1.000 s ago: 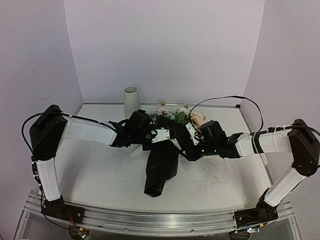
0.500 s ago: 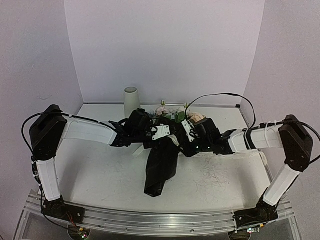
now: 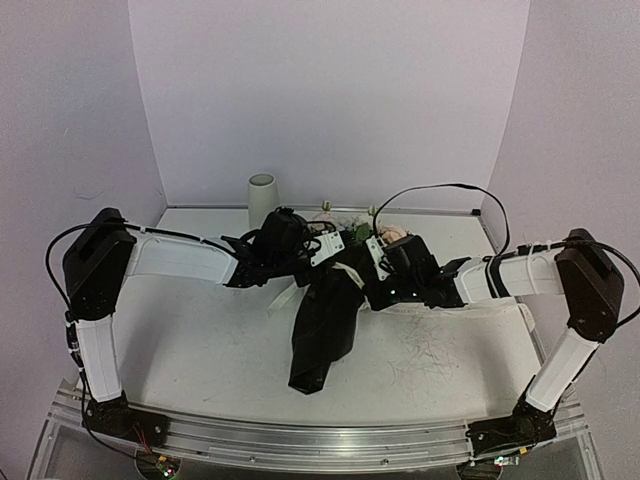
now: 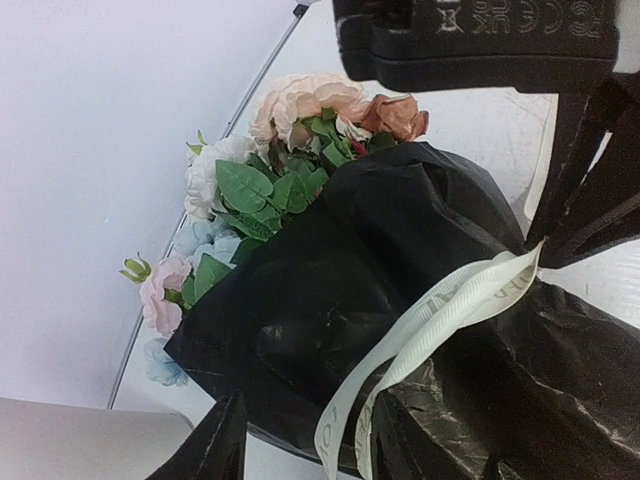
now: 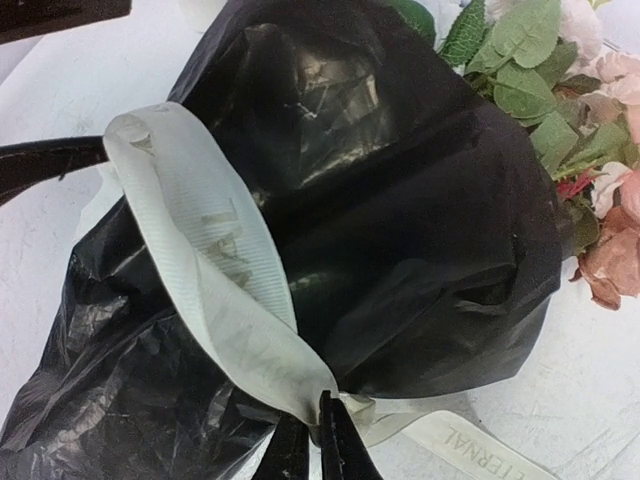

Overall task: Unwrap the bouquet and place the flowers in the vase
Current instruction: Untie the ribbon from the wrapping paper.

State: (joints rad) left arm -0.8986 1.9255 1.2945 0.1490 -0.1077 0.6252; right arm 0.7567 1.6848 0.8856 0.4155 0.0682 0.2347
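- Bouquet (image 3: 340, 290) lies flat on the table (image 3: 200, 340), centre of the top view. Long axis runs from the tail of the black wrap (image 3: 318, 345) at lower centre up and right to the flowers (image 4: 300, 100) at the back.
- Cream ribbon (image 5: 200, 260) is round the wrap, tie not yet undone, loop standing up off the black.
- Right gripper (image 5: 314, 440): fingers pinched tight on the ribbon where the loop gathers, bottom centre of its wrist view.
- Left gripper (image 4: 315, 455): fingers half-spread, straddling the ribbon tails and the wrap edge. No clear grasp on anything.
- Both forearms low, nearly level, reaching inward and meeting over the bouquet.
- Vase (image 3: 262, 195) stands upright at upper left of the bouquet, apart from it, behind the left arm. Left is nearer.
- Judgement: the pull should go right, across the axis. Left must pin the wrap or the whole bundle drags.
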